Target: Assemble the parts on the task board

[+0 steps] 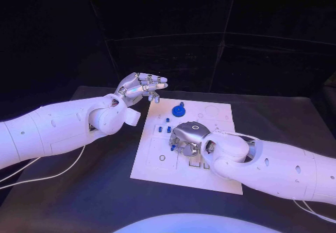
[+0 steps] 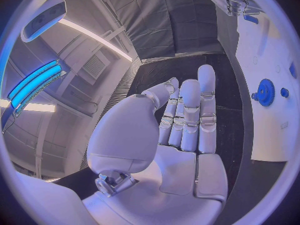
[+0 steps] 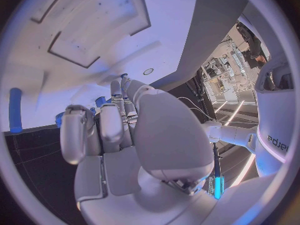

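Your task board (image 1: 210, 167) lies in the middle of the black table (image 1: 84, 194). A blue gear (image 1: 178, 111) stands at its far part, with small blue pegs (image 1: 164, 129) just nearer. Your right hand (image 1: 188, 140) is held low over the board's middle, and you cannot tell whether it grips anything. Your left hand (image 1: 142, 86) hovers beyond the board's far left corner, released, holding nothing.

1. The right hand (image 1: 188, 140) lies low over the middle of the task board (image 1: 218, 182), covering the slots beneath it.
2. The left hand (image 1: 142, 86) hangs raised off the board's far left corner, fingers together and holding nothing.
3. A blue gear (image 1: 179, 111) with its peg stands between the 2 hands.
4. The board's far right part lies bare.
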{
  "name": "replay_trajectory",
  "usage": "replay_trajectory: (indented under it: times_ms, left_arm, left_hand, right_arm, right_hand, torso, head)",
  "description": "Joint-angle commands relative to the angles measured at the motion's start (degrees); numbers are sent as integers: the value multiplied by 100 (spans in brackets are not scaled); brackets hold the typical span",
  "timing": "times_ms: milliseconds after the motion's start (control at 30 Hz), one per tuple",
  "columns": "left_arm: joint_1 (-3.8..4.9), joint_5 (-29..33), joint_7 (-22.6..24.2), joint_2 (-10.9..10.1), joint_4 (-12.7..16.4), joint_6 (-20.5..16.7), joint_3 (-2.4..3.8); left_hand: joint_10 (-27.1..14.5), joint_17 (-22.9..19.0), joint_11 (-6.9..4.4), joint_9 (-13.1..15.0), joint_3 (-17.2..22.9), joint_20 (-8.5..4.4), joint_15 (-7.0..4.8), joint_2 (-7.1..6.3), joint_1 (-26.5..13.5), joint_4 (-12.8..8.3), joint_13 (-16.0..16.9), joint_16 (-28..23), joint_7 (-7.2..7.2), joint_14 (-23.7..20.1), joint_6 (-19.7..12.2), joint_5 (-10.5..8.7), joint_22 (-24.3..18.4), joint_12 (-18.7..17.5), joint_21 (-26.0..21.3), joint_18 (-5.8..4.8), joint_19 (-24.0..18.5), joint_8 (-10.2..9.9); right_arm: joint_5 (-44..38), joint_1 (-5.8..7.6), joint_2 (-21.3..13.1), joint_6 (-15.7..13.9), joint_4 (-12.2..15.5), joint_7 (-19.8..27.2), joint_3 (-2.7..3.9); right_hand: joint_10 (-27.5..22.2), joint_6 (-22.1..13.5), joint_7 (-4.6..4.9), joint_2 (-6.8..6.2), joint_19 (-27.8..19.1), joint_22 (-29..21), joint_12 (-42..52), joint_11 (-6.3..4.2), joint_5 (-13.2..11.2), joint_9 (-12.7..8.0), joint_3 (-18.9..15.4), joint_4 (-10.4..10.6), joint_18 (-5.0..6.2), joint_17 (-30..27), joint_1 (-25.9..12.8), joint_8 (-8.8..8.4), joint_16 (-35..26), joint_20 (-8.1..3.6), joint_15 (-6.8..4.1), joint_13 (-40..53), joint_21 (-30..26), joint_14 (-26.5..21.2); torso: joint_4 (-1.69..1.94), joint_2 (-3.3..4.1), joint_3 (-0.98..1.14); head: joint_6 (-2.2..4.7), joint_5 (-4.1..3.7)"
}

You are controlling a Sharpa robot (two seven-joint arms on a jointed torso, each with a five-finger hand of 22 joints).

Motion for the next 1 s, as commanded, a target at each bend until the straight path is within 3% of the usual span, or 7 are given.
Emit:
replay_trajectory:
  times_ms: [33, 300, 700, 867, 1000]
  left_arm:
    - [10, 30, -2, 1, 7, 38, 4]
    - [9, 30, -20, 11, -13, 56, 1]
    - [9, 30, -36, 10, -8, 56, -3]
    - [10, 30, -50, -1, -4, 59, -4]
    - [10, 29, -64, -7, 3, 63, -4]
  left_hand:
    - [16, -3, 11, -5, 10, -12, 6, 4, 38, -30, -2, -36, 1, -42, 31, 39, -5, 25, -25, 37, -42, 29]
    - [12, -14, 12, -6, 13, -12, 6, 7, 45, -37, -3, -41, 3, -47, 28, 40, -6, 25, -27, 37, -43, 28]
    - [12, -14, 12, -6, 13, -12, 6, 7, 45, -37, -3, -41, 3, -47, 28, 40, -6, 25, -27, 37, -43, 28]
    - [9, -21, 13, -6, 17, -13, 6, 12, 54, -46, -4, -43, 4, -50, 25, 42, -8, 26, -28, 37, -43, 27]
    - [0, -35, 16, -8, 28, -15, 5, 23, 75, -64, -5, -49, 8, -56, 18, 44, -9, 26, -30, 37, -43, 25]
  right_arm:
    - [-108, 6, 13, 30, 2, -48, 0]
    - [-123, 5, 37, 97, 9, -18, 1]
    - [-137, 5, 81, 392, -27, 23, 1]
    - [-129, 5, 94, 310, -57, 35, 1]
    - [-120, 5, 105, 178, -94, 14, 1]
  right_hand:
    - [3, -4, 19, 11, 25, 473, -20, 22, -12, 7, 31, 12, 5, 6, -56, 30, 15, -31, -21, -6, 10, 54]
    - [7, -4, 17, 4, 23, 470, -22, 20, -19, 8, 39, -2, 6, 11, -65, 33, 19, -30, -21, -4, 7, 55]
    - [10, -16, 19, -54, 20, 467, -40, 26, -55, 8, 18, -25, 7, 0, -186, 35, 18, -24, -17, -1, 3, 50]
    - [-51, -88, 38, -96, 15, 461, -89, 46, -52, -5, -2, -24, 8, -7, -289, 15, 17, -15, -2, -12, -4, 46]
    - [-322, -315, 115, -169, -10, 419, -227, 132, -53, -27, -11, -27, 16, -47, -403, 0, 2, 29, 66, -40, -39, 33]
  torso:
    - [2, 2, 2]
    - [-6, -5, 2]
    - [8, 4, -2]
    - [3, 2, -2]
    - [-2, 3, -4]
  head:
    - [-2, 6]
    - [-25, 15]
    - [-28, -9]
    - [-55, 6]
    - [-47, 12]
